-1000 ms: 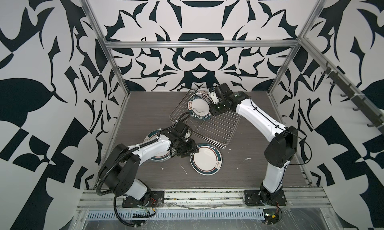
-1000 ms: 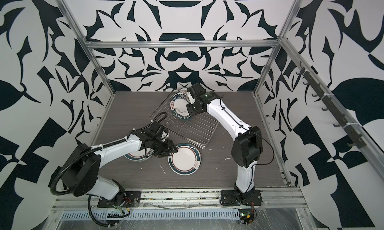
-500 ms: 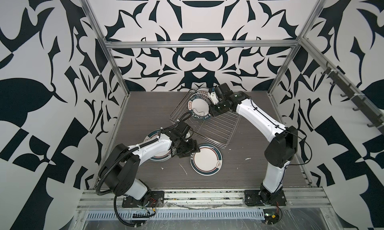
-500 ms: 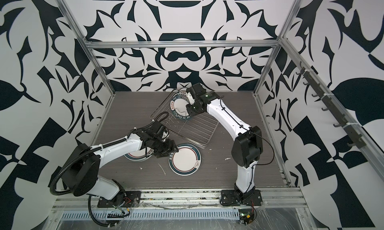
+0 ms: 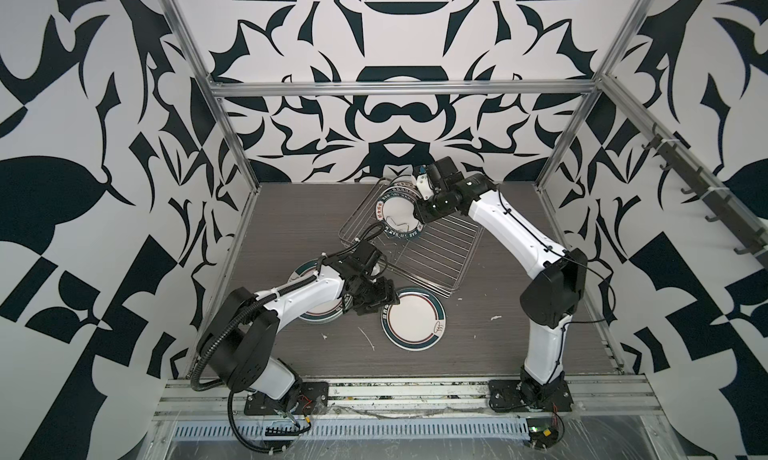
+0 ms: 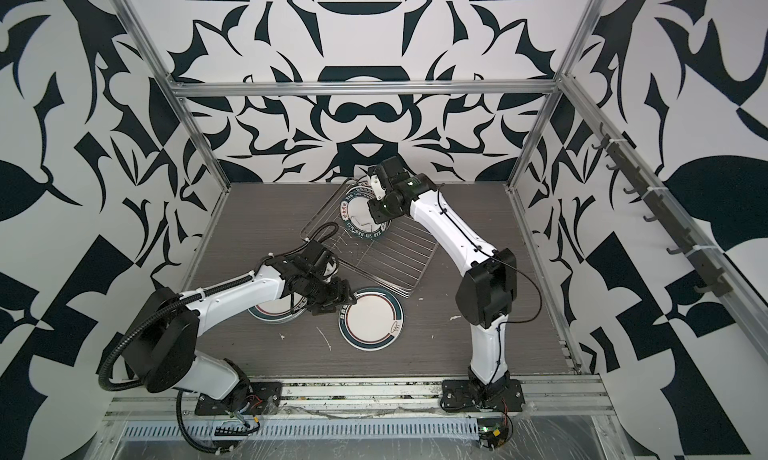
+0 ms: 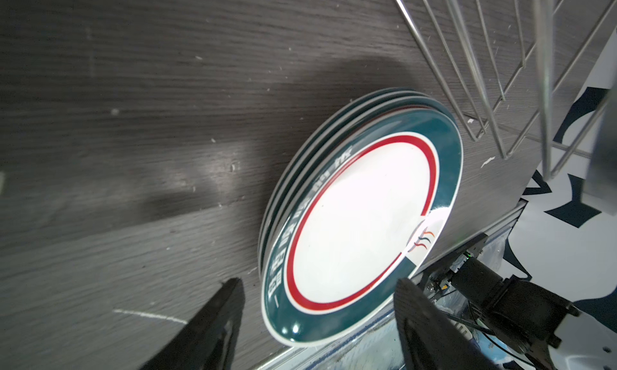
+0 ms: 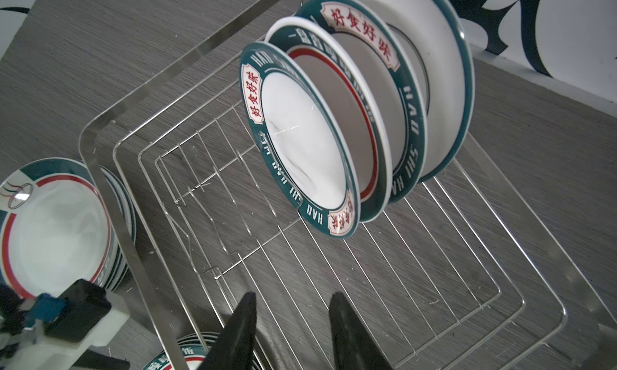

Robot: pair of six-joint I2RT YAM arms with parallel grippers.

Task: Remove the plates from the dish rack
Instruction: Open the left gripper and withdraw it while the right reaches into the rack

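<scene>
Plates (image 8: 300,144): four stand up in your dish rack (image 8: 108,201), teal rims.
Left gripper (image 7: 317,281): wide open, empty, by stacked plates (image 7: 360,224).
Right gripper (image 8: 293,296): half open, empty.

A stack of plates (image 7: 360,218) lies flat on the dark grey wood-grain tabletop (image 7: 133,118). The top plate has a white centre, a thin red ring, a broad teal rim with pale lettering, and a small logo of orange and black wavy lines (image 7: 421,239). The rims of several like plates show beneath it. The left gripper (image 7: 317,283) stands wide open. Its two black fingers (image 7: 213,321) flank the nearest part of the stack's rim and grip nothing. A corner of the wire dish rack (image 7: 480,67) stands just beside the stack's far rim. A thin white streak (image 7: 150,315) and pale specks mark the tabletop. Past the stack runs the tabletop's edge, with a black robot mount (image 7: 484,285) beyond it.
</scene>
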